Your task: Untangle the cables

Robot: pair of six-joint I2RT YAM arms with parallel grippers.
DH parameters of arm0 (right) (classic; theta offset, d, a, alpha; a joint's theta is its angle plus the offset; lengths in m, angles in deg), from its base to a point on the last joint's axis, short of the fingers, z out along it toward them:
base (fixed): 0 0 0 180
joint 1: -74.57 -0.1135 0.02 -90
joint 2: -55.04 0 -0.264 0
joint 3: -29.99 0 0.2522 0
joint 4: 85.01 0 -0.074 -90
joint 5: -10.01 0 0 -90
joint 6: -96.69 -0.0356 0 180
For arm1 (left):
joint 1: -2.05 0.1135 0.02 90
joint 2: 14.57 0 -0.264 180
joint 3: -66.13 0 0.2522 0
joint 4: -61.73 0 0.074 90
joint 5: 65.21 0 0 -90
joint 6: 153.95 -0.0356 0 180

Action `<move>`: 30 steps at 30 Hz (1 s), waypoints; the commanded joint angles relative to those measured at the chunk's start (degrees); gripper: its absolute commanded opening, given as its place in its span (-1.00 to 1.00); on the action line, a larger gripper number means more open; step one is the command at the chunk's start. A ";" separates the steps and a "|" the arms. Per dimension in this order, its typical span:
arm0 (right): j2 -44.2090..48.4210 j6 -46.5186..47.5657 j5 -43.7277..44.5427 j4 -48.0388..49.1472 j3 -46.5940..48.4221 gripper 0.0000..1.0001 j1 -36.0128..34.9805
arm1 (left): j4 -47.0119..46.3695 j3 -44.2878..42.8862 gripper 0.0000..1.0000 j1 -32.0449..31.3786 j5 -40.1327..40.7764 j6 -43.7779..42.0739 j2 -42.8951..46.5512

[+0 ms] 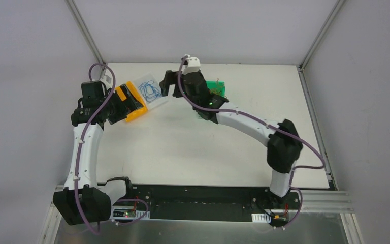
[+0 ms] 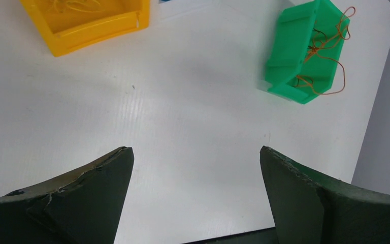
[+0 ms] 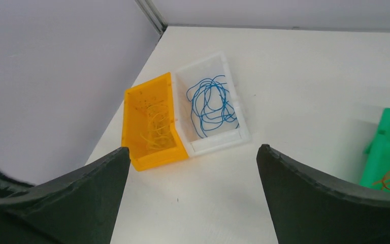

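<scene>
The cables lie sorted by colour in three small bins. Curly blue cables point(image 3: 210, 104) fill a white bin point(image 3: 218, 144), and brownish-yellow cables point(image 3: 155, 129) sit in the orange bin point(image 3: 160, 158) beside it. Orange cables point(image 2: 330, 56) spill over the rim of a green bin point(image 2: 284, 46). My right gripper point(image 3: 193, 150) hangs open above bare table, just short of the white bin, with nothing between its fingers. My left gripper point(image 2: 196, 152) is also open and holds nothing. In the top view it hovers at the orange bin point(image 1: 134, 114).
In the top view the right arm's wrist point(image 1: 195, 84) covers part of the green bin point(image 1: 221, 86). The white bin point(image 1: 152, 99) and orange bin stand side by side at the table's far left. Walls close in on the left and at the back.
</scene>
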 commanded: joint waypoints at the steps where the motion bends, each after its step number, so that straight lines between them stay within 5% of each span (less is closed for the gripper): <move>1: 12.42 -2.61 -3.11 -1.24 -11.85 0.99 2.42 | -1.68 0.09 0.98 -3.98 0.78 2.12 1.36; 9: 33.31 -6.27 -6.16 -2.96 -30.95 0.99 9.17 | -6.42 2.57 0.98 -11.66 2.37 5.69 3.72; 19: 55.12 -7.65 -10.48 -9.17 -48.99 0.99 22.31 | -10.59 12.11 0.98 -12.96 4.98 7.29 11.45; 30: 68.04 -7.02 -10.33 -15.85 -60.47 0.99 29.98 | -19.83 26.58 0.96 -13.01 4.75 10.17 17.10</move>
